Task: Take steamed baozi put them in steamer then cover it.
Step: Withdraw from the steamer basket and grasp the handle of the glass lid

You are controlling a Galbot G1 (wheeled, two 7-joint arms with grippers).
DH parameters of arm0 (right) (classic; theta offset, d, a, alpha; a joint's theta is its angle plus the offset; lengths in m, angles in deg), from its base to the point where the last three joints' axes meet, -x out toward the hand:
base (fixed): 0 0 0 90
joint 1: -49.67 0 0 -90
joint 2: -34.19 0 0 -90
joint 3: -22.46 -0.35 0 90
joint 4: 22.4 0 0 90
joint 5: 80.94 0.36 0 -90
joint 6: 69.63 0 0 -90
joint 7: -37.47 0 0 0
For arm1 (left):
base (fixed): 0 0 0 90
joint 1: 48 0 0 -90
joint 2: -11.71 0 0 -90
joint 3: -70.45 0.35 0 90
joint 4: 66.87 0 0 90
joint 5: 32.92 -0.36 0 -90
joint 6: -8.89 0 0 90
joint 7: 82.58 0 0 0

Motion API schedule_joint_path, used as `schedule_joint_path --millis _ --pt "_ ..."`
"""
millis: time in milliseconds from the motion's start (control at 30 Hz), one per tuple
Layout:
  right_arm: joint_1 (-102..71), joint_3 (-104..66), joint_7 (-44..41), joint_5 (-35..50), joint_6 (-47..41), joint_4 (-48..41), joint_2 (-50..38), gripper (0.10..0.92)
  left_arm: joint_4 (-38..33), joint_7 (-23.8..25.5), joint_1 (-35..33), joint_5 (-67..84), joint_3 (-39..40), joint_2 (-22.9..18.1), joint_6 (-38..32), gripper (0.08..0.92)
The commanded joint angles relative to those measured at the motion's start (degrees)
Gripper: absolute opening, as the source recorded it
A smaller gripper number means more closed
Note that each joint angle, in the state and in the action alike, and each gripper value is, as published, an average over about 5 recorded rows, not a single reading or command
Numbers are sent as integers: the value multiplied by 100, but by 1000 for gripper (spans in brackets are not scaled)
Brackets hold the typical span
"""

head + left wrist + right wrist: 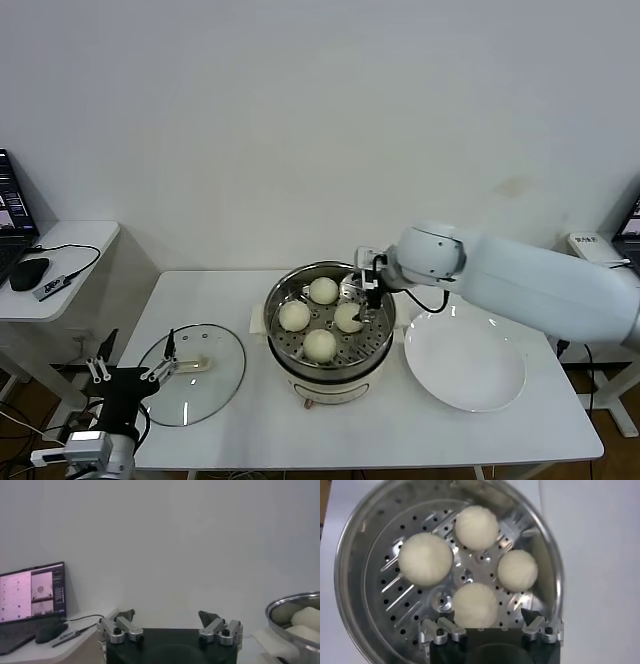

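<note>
Several steamed baozi lie in the steamer (273,328): one at the back (323,290), one on the left (294,315), one at the front (320,345), and one (348,317) under my right gripper (366,300). In the right wrist view that gripper (487,617) stands open just above a baozi (475,604), which rests on the perforated floor (410,607). The cover (215,388), a glass lid with a cream handle (195,364), lies flat on the table left of the steamer. My left gripper (130,372) is open and empty at the table's front left corner, beside the lid.
A white plate (465,362) with nothing on it lies right of the steamer. The steamer stands on a white pot base (325,392). A side table (75,240) at far left carries a mouse (28,272) and a laptop (32,595).
</note>
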Motion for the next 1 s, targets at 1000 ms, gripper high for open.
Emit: schedule_joint_path --millis 1000 --pt "-11253 -11775 2392 -1156 4767 2058 3500 823 2563 247 387 -6303 -320 759 -1741 823"
